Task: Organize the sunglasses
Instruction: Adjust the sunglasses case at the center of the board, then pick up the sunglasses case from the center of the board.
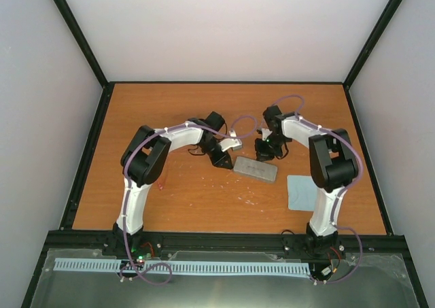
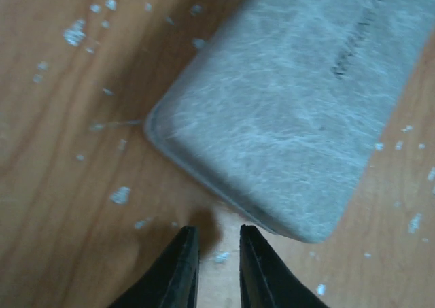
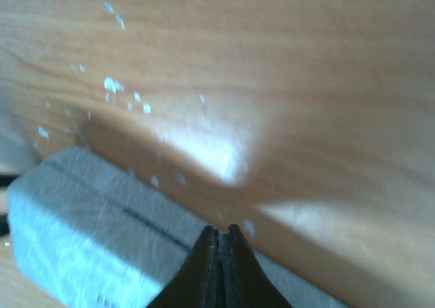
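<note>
The case (image 1: 255, 168) lies shut, and a thin red bit well left of it may be the sunglasses (image 1: 161, 181), so packing looks not yet done; left claw (image 2: 217, 234) narrow and empty beside the case, right claw (image 3: 222, 230) pinched shut, empty.

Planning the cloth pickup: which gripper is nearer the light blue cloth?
Right. The right gripper is at the grey case's far edge, left of and beyond the cloth; the left gripper is at the case's left end.

Right hand (image 3: 219, 230) pinched closed, beside grey case (image 3: 88, 233), flecked wooden table (image 3: 306, 83)
</note>
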Controlling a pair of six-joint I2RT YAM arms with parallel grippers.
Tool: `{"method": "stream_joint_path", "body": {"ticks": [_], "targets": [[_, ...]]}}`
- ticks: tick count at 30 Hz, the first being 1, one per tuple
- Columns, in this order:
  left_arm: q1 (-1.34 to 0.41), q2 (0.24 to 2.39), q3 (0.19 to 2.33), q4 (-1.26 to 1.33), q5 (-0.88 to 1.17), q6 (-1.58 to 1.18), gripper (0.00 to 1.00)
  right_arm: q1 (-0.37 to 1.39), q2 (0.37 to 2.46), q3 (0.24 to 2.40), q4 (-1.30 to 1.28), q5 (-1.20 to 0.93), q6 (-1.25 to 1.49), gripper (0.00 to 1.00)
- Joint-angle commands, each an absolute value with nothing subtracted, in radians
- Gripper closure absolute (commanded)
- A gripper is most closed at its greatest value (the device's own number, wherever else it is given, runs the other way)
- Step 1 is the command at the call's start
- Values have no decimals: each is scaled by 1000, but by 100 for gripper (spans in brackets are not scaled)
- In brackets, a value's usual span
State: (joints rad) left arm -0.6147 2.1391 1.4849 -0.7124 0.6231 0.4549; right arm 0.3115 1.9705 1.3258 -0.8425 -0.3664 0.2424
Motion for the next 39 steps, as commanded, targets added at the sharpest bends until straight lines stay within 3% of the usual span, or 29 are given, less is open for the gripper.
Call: {"method": "stream_joint_path", "body": {"ticks": [1,6,8,10,13,21,26,39], "targets": [[-616,2152,1534,-609,546,429,79,328,1816,1283,-893,-302,209,90],[-593,2167,1620,-540,503,390,64,330,1662,1330,-937,-252,99,45],[-578,2185,1677,-536,494,368,62,348,1615,1340,-960,-265,29,36],[-551,2193,1727,-534,486,343,51,391,1564,1313,-954,-266,-8,29],[-468,2169,1755,-521,491,309,40,504,1522,1233,-937,-190,-68,25],[-302,2057,1695,-555,448,396,39,598,1410,1011,-785,-73,-267,19],[-254,1990,1613,-544,446,405,40,595,1480,1014,-763,2,-338,18],[-249,1917,1478,-493,447,405,41,595,1691,1101,-743,-49,-340,17]]}}
